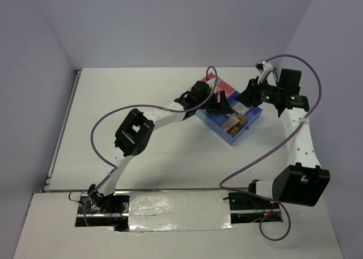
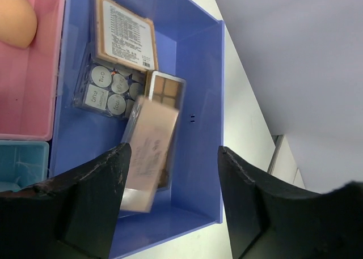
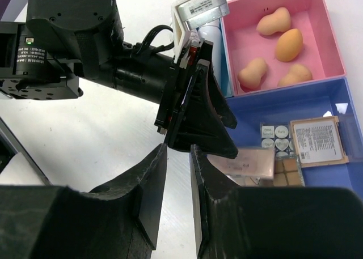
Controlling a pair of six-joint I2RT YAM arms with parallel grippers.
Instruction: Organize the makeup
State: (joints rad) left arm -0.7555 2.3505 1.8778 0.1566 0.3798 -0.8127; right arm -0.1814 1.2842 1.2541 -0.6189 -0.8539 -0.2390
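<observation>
Looks like the release step: left gripper (image 2: 173,157), fingers spread, hovers over peach flat rectangular palette (image 2: 150,157) lying askew in blue plastic compartment (image 2: 201,72); right gripper (image 3: 178,151) beside that compartment, fingers nearly together, empty; next move probably a clean lift away.

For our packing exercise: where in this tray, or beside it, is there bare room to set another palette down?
Free: the blue compartment's floor strip between the palettes and its left wall in the left wrist view; the pink compartment's floor beside the sponges; the open table left of both compartments. Crowded: the blue compartment's middle, where palettes overlap.
</observation>
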